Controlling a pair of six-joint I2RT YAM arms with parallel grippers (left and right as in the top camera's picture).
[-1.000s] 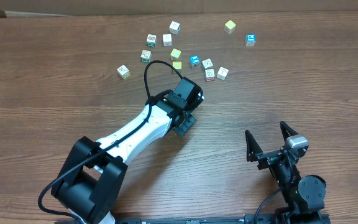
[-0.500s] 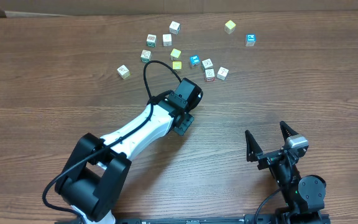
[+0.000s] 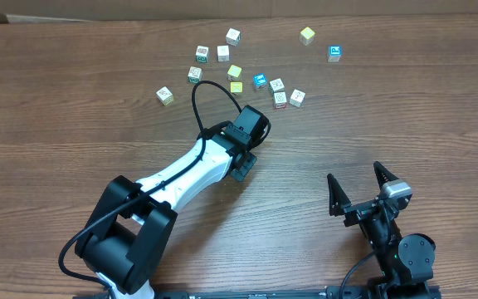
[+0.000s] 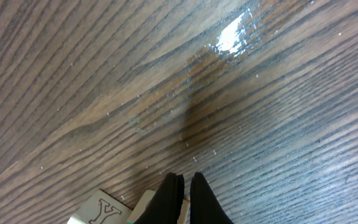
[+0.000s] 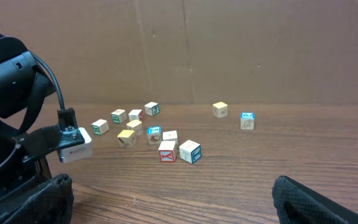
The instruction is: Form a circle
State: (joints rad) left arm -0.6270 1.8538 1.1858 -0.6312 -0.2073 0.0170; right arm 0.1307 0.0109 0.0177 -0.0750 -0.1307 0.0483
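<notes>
Pushing looks like the step in hand: left gripper (image 4: 185,182) is pinched fully closed with nothing seen between the fingers, tip low over the table (image 4: 241,124), and a Y cube (image 4: 101,213) sits just beside it at lower left of the wrist view. Loose cubes (image 3: 236,72) lie scattered at upper centre of the overhead view with no ring closed yet; right gripper (image 3: 356,174) sits lower right, spread wide, empty. Best bet: use the closed tip as a poker, giving short nudges from each cube's outer side, one at a time, sparing neighbours.
</notes>
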